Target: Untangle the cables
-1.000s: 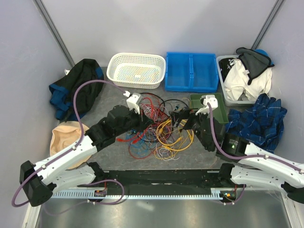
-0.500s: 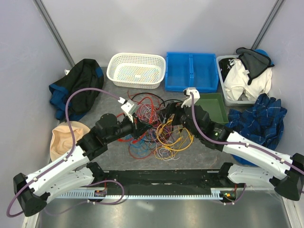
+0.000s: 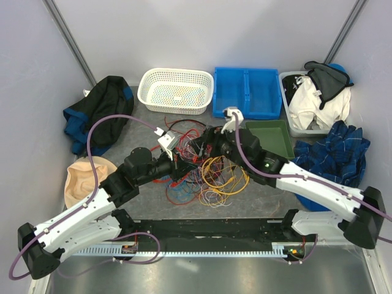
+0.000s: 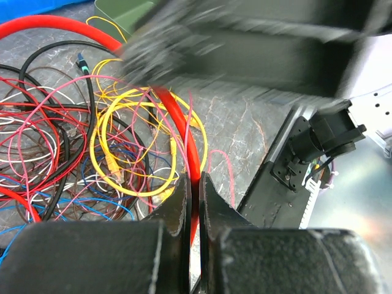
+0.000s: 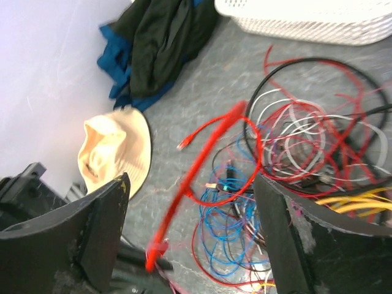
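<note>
The cables (image 3: 211,174) lie in a tangled heap of red, yellow, blue, black and white loops on the grey table between the two arms. My left gripper (image 3: 181,162) is at the heap's left side. In the left wrist view it (image 4: 193,187) is shut on a thick red cable (image 4: 174,116) that rises from the jaws and arcs away to the upper left. My right gripper (image 3: 206,146) hovers over the heap's far side with its fingers wide apart (image 5: 191,184). The same red cable (image 5: 205,150) runs, blurred, through the open gap without being held.
A white basket (image 3: 176,90), a blue bin (image 3: 247,92) and a green tray (image 3: 274,138) stand behind the heap. A bin of clothes (image 3: 315,101) and a plaid cloth (image 3: 334,156) are at the right. A dark jacket (image 3: 98,113) and a tan hat (image 3: 82,180) lie at the left.
My right arm has swung left and forward from the green tray to above the cable heap. My left arm has shifted slightly back and left, still at the heap's left side.
</note>
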`<state>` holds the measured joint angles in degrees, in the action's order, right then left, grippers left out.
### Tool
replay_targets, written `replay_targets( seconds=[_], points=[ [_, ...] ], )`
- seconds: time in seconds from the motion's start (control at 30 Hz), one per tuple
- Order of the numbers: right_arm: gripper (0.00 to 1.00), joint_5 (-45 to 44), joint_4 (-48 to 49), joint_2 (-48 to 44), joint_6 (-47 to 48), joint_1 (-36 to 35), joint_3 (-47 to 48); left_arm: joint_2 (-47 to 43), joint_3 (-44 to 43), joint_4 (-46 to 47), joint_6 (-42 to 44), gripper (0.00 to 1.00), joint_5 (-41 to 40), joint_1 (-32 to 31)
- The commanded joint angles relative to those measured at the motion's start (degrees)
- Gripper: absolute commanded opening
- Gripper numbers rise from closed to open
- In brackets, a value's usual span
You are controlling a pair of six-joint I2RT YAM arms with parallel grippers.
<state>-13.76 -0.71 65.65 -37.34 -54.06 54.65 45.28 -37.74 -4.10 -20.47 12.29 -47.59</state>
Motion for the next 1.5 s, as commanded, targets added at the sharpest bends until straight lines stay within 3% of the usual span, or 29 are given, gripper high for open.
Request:
replay_targets(
  seconds=[0.0, 0.07, 0.2, 0.37, 0.43, 0.5, 0.57, 0.63, 0.67, 0.73, 0.8, 0.83, 0.97, 1.03, 1.2, 1.47],
  points=[
    [0.83, 5.8, 1.3, 6.7, -0.2, 0.8, 4.4, -0.2, 0.4, 3.3, 1.9, 0.02, 2.1, 0.0],
    [0.77, 5.9, 2.4, 8.0, -0.2, 1.2, 4.7, -0.4, 0.6, 3.4, 1.7, 0.02, 2.2, 0.0],
    [0.53, 3.8, 2.7, 7.9, 0.4, 2.0, 4.9, -1.4, 1.7, 3.1, 1.0, 0.02, 1.4, 0.0],
    [0.41, -1.3, 2.5, 5.5, 2.2, 2.1, 4.9, -2.0, 2.3, 1.3, -0.3, 0.02, -1.1, 0.0],
    [0.26, -3.0, 1.7, 5.4, 3.5, 2.3, 6.0, -1.2, 2.0, 0.1, -1.8, 0.04, -4.0, 0.0],
    [0.08, -4.0, 0.8, 6.0, 4.2, 2.7, 8.3, -0.4, 0.8, -2.7, -3.6, 0.2, -6.1, 0.0],
    [0.0, -4.4, -1.2, 7.4, 5.1, 3.5, 10.3, 1.0, -0.1, -4.3, -4.7, 0.33, -6.9, 0.0],
    [0.0, -4.3, -2.1, 8.5, 5.3, 4.2, 12.9, 1.7, -0.9, -5.8, -5.4, 0.38, -8.2, 0.0],
    [0.0, -4.1, -2.2, 9.6, 5.6, 4.6, 13.7, 1.7, -1.2, -6.4, -6.5, 0.48, -9.1, 0.0],
    [0.0, -3.7, -2.7, 10.4, 5.7, 5.8, 15.8, 1.3, -2.0, -9.2, -7.7, 0.6, -13.5, 0.0],
    [0.0, -3.4, -3.1, 11.1, 5.8, 7.2, 17.4, 0.3, -3.1, -13.1, -9.6, 0.93, -18.9, 0.0],
    [0.0, -3.4, -3.1, 11.1, 6.0, 7.5, 17.8, -0.2, -3.5, -14.1, -10.1, 0.97, -21.0, 0.0],
    [0.0, -3.3, -3.0, 11.3, 6.5, 7.9, 18.3, -5.3, -4.0, -15.8, -12.2, 1.0, -30.9, 0.0],
    [0.0, -2.3, -3.0, 11.6, 5.5, 8.0, 18.5, -9.9, -2.3, -10.3, -12.1, 1.0, -32.7, 0.0],
    [0.0, 3.7, -2.7, 13.0, 1.3, 8.0, 18.0, -14.0, 5.3, 10.4, -4.3, 0.99, -25.3, 0.0],
    [0.0, 11.2, -2.4, 12.2, -3.0, 8.0, 16.4, 2.2, -1.5, 15.9, 0.3, 0.92, -13.0, 0.0]
  ],
)
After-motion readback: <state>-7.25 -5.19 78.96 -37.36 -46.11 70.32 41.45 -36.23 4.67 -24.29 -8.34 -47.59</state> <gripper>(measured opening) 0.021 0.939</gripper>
